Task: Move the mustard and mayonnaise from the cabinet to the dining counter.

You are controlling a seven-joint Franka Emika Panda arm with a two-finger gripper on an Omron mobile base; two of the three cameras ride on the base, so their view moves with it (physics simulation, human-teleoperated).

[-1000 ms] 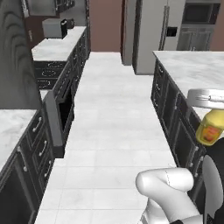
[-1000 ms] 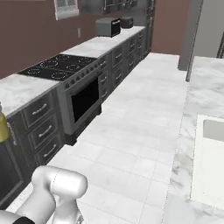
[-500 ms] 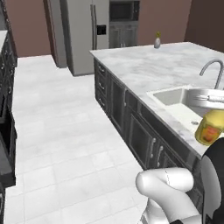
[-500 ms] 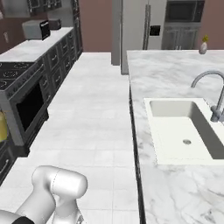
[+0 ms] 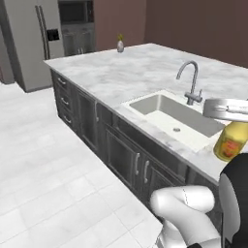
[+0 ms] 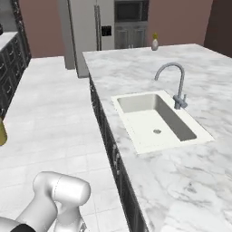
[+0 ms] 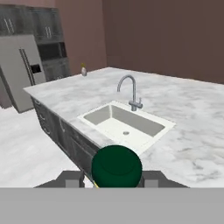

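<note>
I have the gripper [image 7: 114, 180] clamped on the mustard [image 5: 230, 140]: in the hand view its dark green cap [image 7: 116, 166] sits at the bottom centre, squeezed between the two dark fingertips [image 7: 72, 178]. In the left base view the yellow-tan bottle hangs at the right edge of the frame, just under the grey end of the arm, and it shows in front of the near corner of the table [image 5: 116, 72] there; I cannot tell whether it is over the marble or short of it. In the right base view a sliver of the yellow bottle shows at the left edge, over the pale tiled floor [image 6: 54, 118]. The white, grey-veined table fills the middle and right of all three views, with the inset white sink [image 6: 154, 120] in it and the curved steel tap [image 6: 174, 84] standing at its far rim. A small vase [image 6: 155, 43] stands on the table's far end, and the steel fridge [image 6: 88, 27] is at the upper left behind it.
</note>
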